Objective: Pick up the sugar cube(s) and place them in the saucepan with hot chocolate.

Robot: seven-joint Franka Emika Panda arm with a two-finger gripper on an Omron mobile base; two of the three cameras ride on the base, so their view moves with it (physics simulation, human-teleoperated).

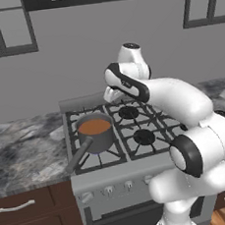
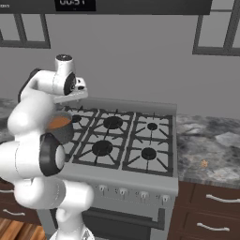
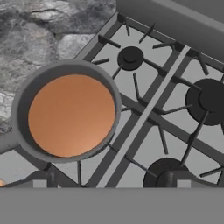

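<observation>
The saucepan (image 1: 101, 140) is small, round and grey, and stands on the stove's front left burner with orange-brown hot chocolate inside. Its dark handle (image 1: 79, 159) points toward the stove's front left. In the right base view the saucepan (image 2: 63, 132) is partly hidden behind my arm. In the hand view the saucepan (image 3: 65, 66) lies below and to the left of my gripper (image 3: 107, 181). The gripper is open, its fingertips (image 3: 40, 180) wide apart with nothing between them. My hand (image 2: 75, 93) hovers above the stove's left side, over the pan. A sugar cube is in view on the right counter.
The gas stove (image 1: 139, 153) has several black burners and grates, with knobs (image 2: 123, 191) along its front. Grey marble counters (image 1: 24, 144) flank it on both sides. A small pale sugar cube lies on the right counter. Drawers (image 2: 211, 206) sit below.
</observation>
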